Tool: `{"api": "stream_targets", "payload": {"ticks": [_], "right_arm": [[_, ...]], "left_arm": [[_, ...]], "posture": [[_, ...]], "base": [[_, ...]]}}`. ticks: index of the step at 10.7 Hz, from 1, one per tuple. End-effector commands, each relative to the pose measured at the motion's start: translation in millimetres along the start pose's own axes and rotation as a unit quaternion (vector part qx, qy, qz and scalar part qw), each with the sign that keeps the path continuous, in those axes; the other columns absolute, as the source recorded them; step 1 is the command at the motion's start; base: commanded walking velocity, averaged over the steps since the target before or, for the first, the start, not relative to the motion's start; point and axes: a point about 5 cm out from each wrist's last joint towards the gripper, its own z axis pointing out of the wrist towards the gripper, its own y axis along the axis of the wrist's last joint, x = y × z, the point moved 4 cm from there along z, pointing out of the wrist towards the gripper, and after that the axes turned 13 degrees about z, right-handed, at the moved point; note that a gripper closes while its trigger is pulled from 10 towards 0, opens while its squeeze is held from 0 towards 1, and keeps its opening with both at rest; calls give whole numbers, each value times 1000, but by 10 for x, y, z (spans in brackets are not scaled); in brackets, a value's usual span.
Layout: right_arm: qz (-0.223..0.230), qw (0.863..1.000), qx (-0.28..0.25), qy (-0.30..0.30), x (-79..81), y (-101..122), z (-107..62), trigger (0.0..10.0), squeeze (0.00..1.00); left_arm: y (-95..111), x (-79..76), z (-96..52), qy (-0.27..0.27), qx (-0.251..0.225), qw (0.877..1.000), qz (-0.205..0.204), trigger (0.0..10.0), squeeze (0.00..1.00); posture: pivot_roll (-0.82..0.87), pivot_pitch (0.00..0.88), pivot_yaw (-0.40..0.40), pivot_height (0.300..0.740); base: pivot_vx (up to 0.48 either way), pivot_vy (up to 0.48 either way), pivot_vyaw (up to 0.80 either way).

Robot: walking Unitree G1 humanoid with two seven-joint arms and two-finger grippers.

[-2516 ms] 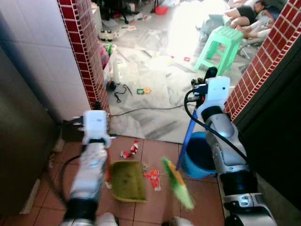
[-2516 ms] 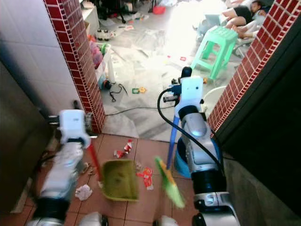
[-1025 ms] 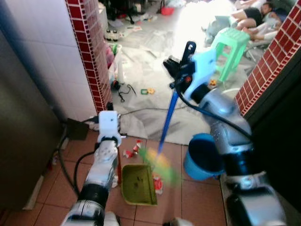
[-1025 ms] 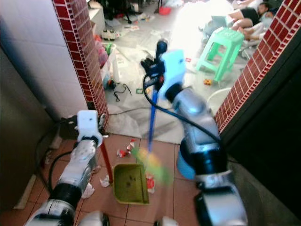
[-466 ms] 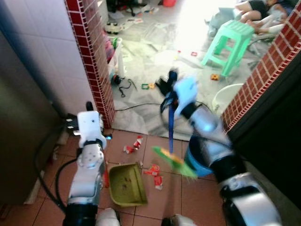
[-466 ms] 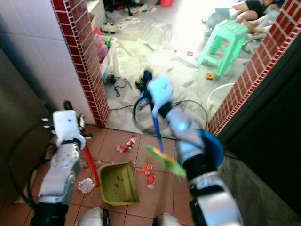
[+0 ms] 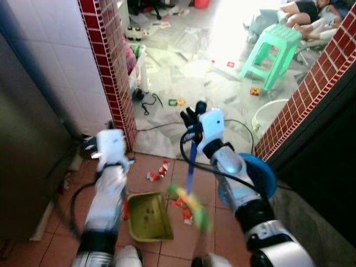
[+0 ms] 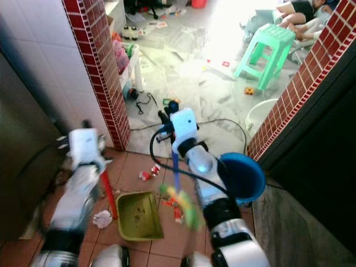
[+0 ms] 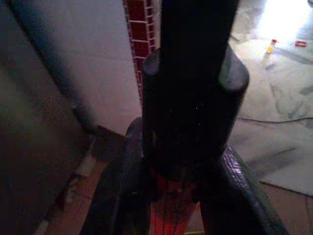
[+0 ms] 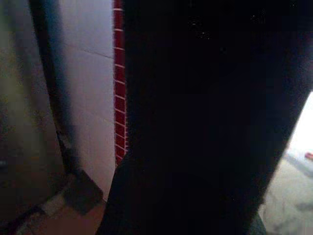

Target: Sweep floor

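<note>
The broom (image 7: 191, 183) sits in the right gripper (image 7: 192, 119): a blue stick running down from the black fingers to a blurry green and yellow brush head just over the terracotta tile floor (image 7: 228, 233). The fingers look clenched around the top of the stick, though the right wrist view is nearly all black so I'm going off the head cameras.

Right beside the brush head, on the left arm's side, is the green dustpan (image 7: 146, 216), lying flat on the tiles. Its red handle (image 8: 107, 194) goes up into the left gripper (image 9: 172, 196), and the left wrist view shows the two dark fingers closed on that red shaft. So both pincers are grasping something.

Red and white scraps of litter (image 7: 157, 172) lie on the tiles between the two grippers, just ahead of the dustpan, with more red bits (image 7: 181, 204) between the pan and the brush. A crumpled white wad (image 8: 102, 219) sits by the pan's outer side, under the left arm.

Close to the right arm's outer side is a blue bucket (image 7: 261, 173). Beyond the left gripper stands a red brick pillar (image 7: 111, 72). Well past both grippers, the marble floor has cables (image 7: 147, 103), a mint green stool (image 7: 271, 47) and a person lying down (image 7: 303, 14).
</note>
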Motion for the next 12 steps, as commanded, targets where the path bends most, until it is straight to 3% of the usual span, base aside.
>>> {"api": "stream_targets", "payload": {"ticks": [1, 2, 4, 7, 9, 10, 12], "right_arm": [[8, 1000, -13, -20, -68, 86, 32, 10000, 0], [23, 999, -11, -37, -115, 101, 53, 10000, 0], [102, 992, -16, -72, -186, 180, 121, 10000, 0], [186, 978, -51, -83, -133, 448, 264, 10000, 0], [156, 983, -71, -66, -153, 672, 285, 10000, 0], [106, 989, -97, -44, -183, 908, 286, 10000, 0], [20, 991, -128, -35, -275, 1163, 252, 10000, 0]], "left_arm": [[-303, -215, -32, -40, 54, 998, 8, 10000, 0], [-376, -334, 21, -55, 58, 997, 14, 10000, 0], [-498, -396, 63, -65, 89, 993, -31, 10000, 0], [-457, -561, 98, -95, 75, 992, -35, 10000, 0], [-455, -588, 116, -96, 76, 991, -48, 10000, 0], [-433, -621, 117, -104, 71, 991, -47, 10000, 0], [-450, -649, 121, -114, 76, 990, -43, 10000, 0]], "posture": [[-55, 95, -27, 740], [-66, 89, -29, 740], [-83, 78, -28, 740], [-98, 70, -22, 740], [-102, 63, -24, 740], [-102, 59, -25, 740], [-106, 50, -27, 740]], "base": [[0, 0, 0], [0, 0, 0], [0, 0, 0], [0, 0, 0], [0, 0, 0], [0, 0, 0], [0, 0, 0]]}}
